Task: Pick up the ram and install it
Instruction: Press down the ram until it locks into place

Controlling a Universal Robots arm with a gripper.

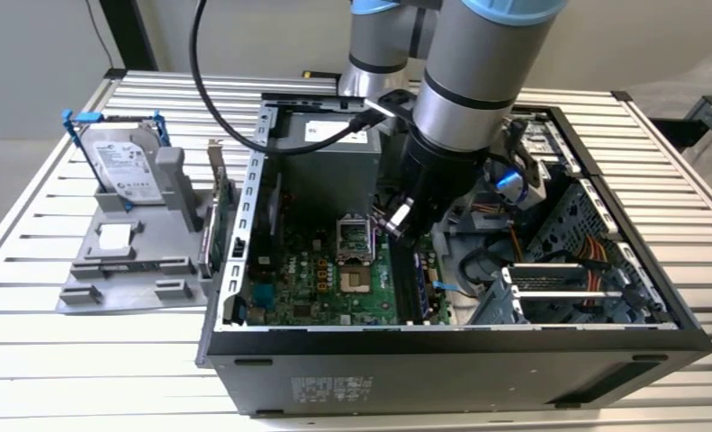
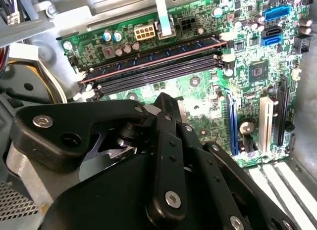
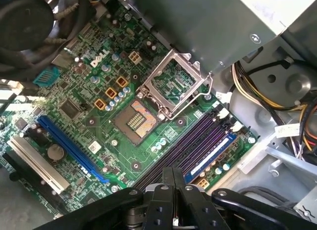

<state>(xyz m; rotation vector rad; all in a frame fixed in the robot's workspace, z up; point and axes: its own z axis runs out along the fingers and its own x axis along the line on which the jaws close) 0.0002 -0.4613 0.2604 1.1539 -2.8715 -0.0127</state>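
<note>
The ram (image 2: 148, 59) is a long dark blue stick with a reddish top edge. It stands in one of the memory slots at the edge of the green motherboard (image 2: 198, 99). In the first wrist view the ram (image 3: 212, 152) shows as a blue strip in the outermost slot, beside the purple-black slots (image 3: 190, 143). My black gripper (image 3: 173, 174) hangs just above the board, short of those slots, fingers pressed together with nothing between them. In the exterior view the gripper (image 1: 398, 219) is down inside the open computer case (image 1: 452, 360), over the board's right side.
A silver hard drive with blue clips (image 1: 128, 171) and a bracketed card (image 1: 218, 211) rest on a grey stand left of the case. The open processor socket (image 3: 171, 86), a blue expansion slot (image 3: 72, 148), cable bundles (image 1: 512, 243) and a drive cage (image 1: 578, 270) surround the gripper.
</note>
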